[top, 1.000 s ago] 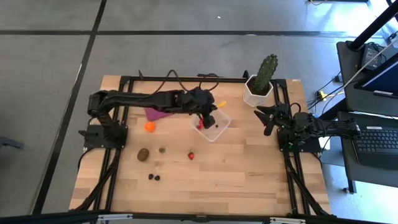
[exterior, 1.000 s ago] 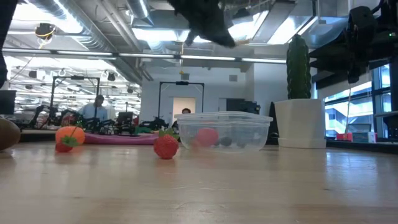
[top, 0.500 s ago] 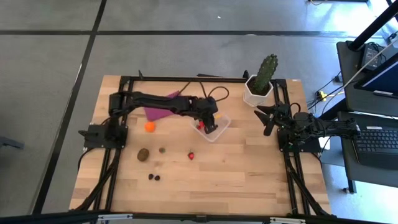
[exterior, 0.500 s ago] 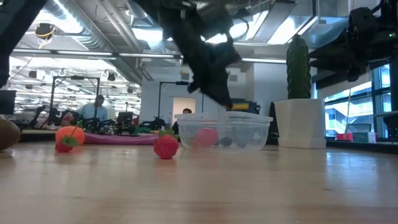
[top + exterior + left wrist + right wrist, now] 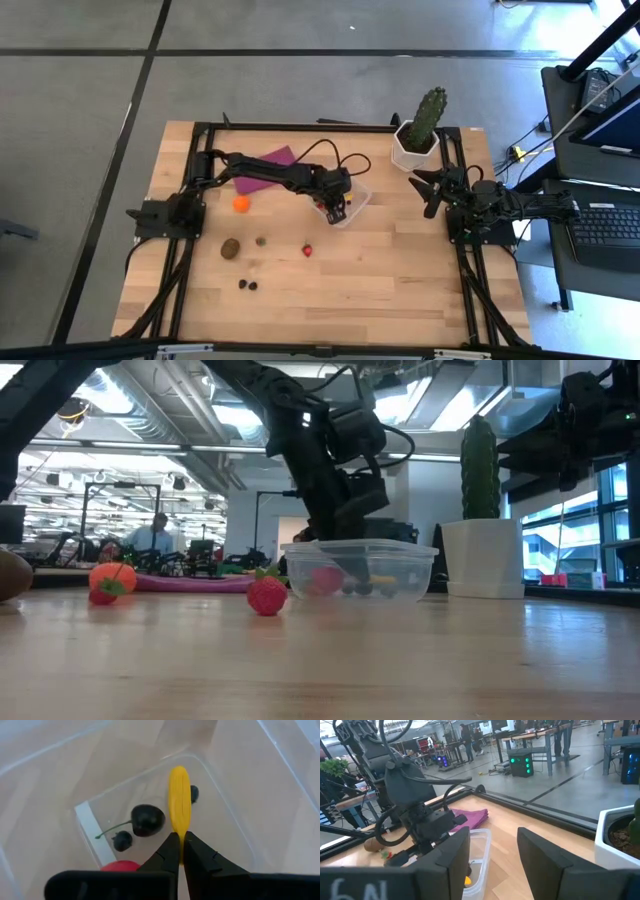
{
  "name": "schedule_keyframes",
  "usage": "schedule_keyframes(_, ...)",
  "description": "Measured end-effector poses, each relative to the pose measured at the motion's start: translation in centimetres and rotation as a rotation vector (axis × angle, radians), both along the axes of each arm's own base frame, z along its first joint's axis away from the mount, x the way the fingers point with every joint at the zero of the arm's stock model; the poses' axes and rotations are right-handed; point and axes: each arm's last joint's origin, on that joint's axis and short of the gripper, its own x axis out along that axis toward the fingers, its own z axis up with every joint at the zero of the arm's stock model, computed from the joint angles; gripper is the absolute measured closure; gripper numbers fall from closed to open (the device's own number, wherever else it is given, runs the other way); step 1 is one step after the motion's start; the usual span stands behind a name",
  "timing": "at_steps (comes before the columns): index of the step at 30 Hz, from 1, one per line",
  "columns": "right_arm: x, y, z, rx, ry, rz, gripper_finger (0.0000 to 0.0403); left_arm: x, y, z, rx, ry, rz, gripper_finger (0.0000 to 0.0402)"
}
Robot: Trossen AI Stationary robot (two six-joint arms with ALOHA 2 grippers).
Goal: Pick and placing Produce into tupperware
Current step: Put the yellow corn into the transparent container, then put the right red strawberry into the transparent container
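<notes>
The left gripper (image 5: 179, 840) is pinching one yellow piece (image 5: 179, 797) inside the tupperware (image 5: 352, 203); beside it are lying three dark berries (image 5: 147, 818) and one red fruit (image 5: 120, 866). The right gripper (image 5: 424, 187) is waiting half-open, holding nothing.

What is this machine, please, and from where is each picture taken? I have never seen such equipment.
It is a robot with two dark arms at a wooden table, sorting toy produce into a clear box. One camera looks straight down, one sits at table height, and one rides on each wrist. The left claw is shut on a small yellow piece and holds it inside the tupperware, where a cherry and other small fruits already lie. The right claw waits open near the cactus. An orange ball, a kiwi, a strawberry and dark berries are on the table, outside the box.
</notes>
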Motion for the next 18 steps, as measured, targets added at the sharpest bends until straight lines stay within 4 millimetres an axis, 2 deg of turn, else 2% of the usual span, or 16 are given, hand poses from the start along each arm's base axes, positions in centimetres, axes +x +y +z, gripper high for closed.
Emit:
schedule_keyframes(14,0.0,0.0,0.0,0.0,0.0,0.0,0.0234,0.06,-0.02,0.03,0.002,-0.006,-0.003,0.0352)
schedule_keyframes(18,0.0,0.0,0.0,0.0,0.0,-0.001,0.0234,0.06,-0.02,0.03,0.002,-0.007,-0.002,0.0328)
